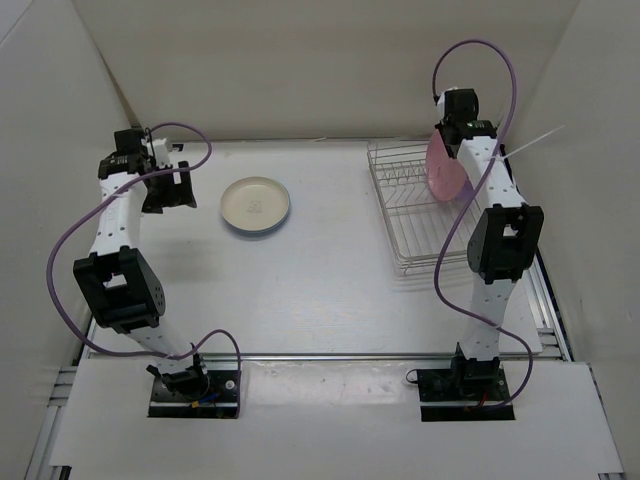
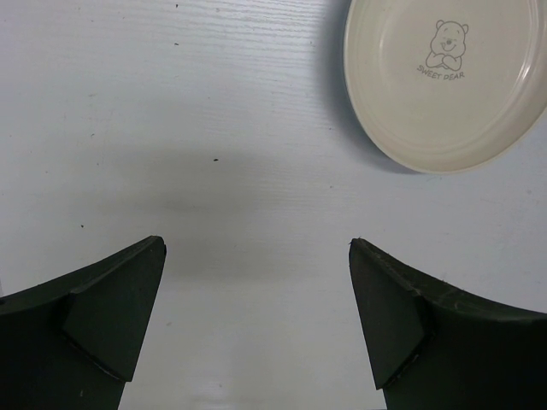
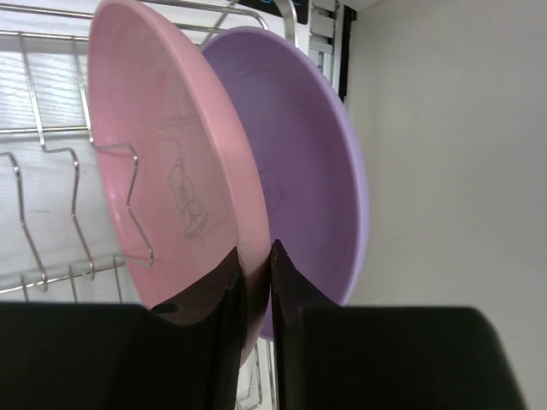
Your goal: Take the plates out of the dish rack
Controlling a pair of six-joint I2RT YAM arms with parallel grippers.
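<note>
A white table (image 1: 320, 290) with a faint grain and a few dark specks is enclosed on three sides by plain white walls (image 1: 300, 60). A separate white board (image 1: 330, 420) is laid across the near edge, where the two arm bases are bolted. Metal rails are seen along the table's sides.

The dish rack (image 1: 410, 265) is set on the right rear part of the table, close to the right wall. Two plates are stood on edge in its far end: the pink plate (image 3: 171, 154) and, just behind it and nearly touching, the purple plate (image 3: 308, 154). The upper rim of the pink plate is pinched between the fingers of the right gripper (image 3: 255, 260), which are drawn close together on either side of it. A faint bear drawing is seen inside each of these plates.

The cream-white plate (image 2: 444, 85) is laid flat on the left centre of the table, well apart from the rack, and is printed with a small bear. A light blue plate (image 1: 250, 231) appears to lie under it, only its rim being shown.

The left gripper (image 2: 256, 248) is held above bare table just beside the cream-white plate, its fingers spread wide apart, with nothing between them.
</note>
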